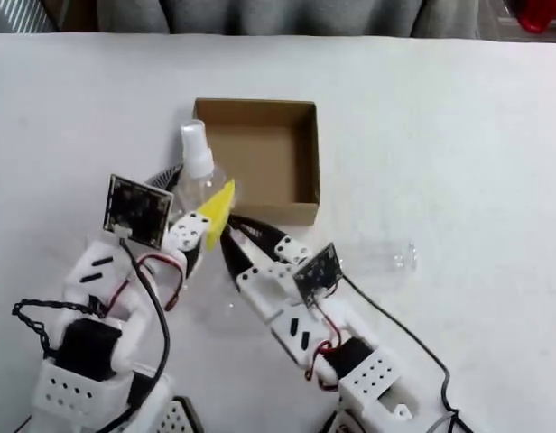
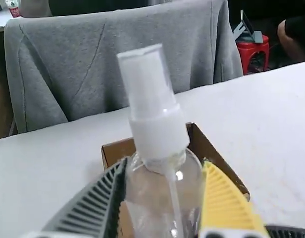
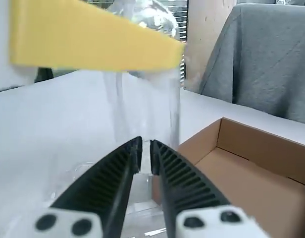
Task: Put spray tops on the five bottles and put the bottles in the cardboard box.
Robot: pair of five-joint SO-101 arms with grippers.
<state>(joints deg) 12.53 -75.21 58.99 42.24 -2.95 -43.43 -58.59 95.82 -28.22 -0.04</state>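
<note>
Step in hand: the spray top (image 2: pixel 151 106) sits on the bottle (image 1: pixel 201 180), so boxing looks to be next.
Left gripper (image 2: pixel 165 171): closed on the bottle's body, a grey and a yellow jaw either side, holding it roughly upright.
Bottle's place: just outside the cardboard box (image 1: pixel 255 104), at its near-left corner.
Right gripper (image 3: pixel 145 151): just near of the bottle, jaws almost together, nothing between them.
Next move: probably lift the bottle over the box wall, lower it and release.
Left to do: what looks like another clear bottle (image 1: pixel 400 257) lies right of the box.

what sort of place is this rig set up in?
Probably an informal workroom or office, not a factory floor: a white table, a grey cloth draped over what looks like a chair behind it, and a red stool farther back.
</note>
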